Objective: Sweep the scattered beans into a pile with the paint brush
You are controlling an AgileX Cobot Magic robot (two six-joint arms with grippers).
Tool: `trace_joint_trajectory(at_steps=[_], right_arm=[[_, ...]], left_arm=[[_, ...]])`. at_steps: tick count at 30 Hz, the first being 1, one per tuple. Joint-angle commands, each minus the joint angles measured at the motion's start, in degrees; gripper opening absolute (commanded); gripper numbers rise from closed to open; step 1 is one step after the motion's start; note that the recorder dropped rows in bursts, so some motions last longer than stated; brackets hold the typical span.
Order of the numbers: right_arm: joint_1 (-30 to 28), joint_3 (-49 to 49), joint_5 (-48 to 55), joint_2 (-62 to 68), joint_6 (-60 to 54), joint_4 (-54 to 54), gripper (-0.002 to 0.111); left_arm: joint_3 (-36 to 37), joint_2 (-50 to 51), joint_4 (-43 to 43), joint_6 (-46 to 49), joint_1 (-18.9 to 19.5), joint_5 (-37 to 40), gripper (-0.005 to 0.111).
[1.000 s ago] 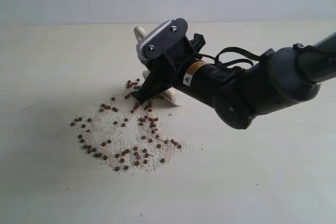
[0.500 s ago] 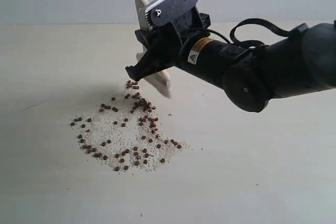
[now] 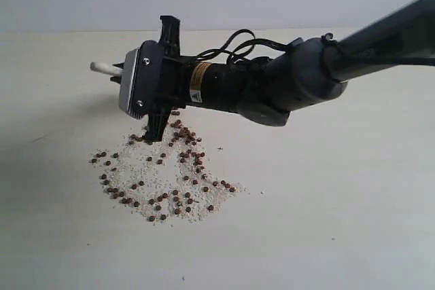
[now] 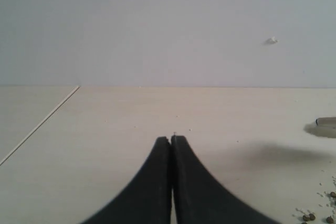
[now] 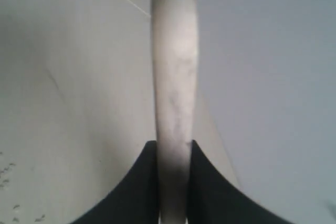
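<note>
Left fingers (image 4: 152, 182): pressed together, empty, parked high over bare desk (image 4: 94, 129), clear of the work. Paint brush (image 3: 102, 67): handle clamped between right fingers (image 5: 139, 187), held level above the far edge of the beans (image 3: 163, 174), probably being repositioned for another stroke. Change: a second ago it stood bristles-down there; now it is lifted and rolled sideways, handle pointing left. The beans have not shifted and remain loosely scattered.

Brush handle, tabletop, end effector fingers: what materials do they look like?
paint brush handle: probably wood, pale, matte, unvarnished; faint grey grain-like streaks.
tabletop: cream, smooth, low sheen; likely laminate or painted board, can't tell which.
right end effector fingers: black, matte, curved; looks like moulded plastic or rubber.
</note>
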Motion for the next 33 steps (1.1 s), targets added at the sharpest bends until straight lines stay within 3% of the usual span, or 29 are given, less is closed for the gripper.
trace_joint_trajectory(at_steps=[1, 6, 12, 20, 27, 33], right_arm=[[-3.89, -5.44, -0.08, 1.94, 15.99, -19.05, 0.000], [-9.31, -11.39, -1.21, 2.17, 32.83, -35.24, 0.000], [-11.88, -15.52, -6.37, 3.00, 51.67, -52.59, 0.000], [-11.96, -16.04, -8.64, 6.26, 54.15, -55.12, 0.000], [-11.96, -16.04, -13.39, 5.71, 67.90, -63.22, 0.000], [-11.96, -16.04, -15.97, 4.10, 78.76, -63.22, 0.000]], left_arm=[[-0.05, -0.31, -0.42, -0.12, -0.20, 0.11, 0.000], [-0.05, -0.31, -0.42, -0.12, -0.20, 0.11, 0.000], [-0.05, -0.31, -0.42, -0.12, -0.20, 0.11, 0.000], [-0.05, -0.31, -0.42, -0.12, -0.20, 0.11, 0.000], [-0.05, -0.31, -0.42, -0.12, -0.20, 0.11, 0.000], [-0.05, -0.31, -0.42, -0.12, -0.20, 0.11, 0.000]])
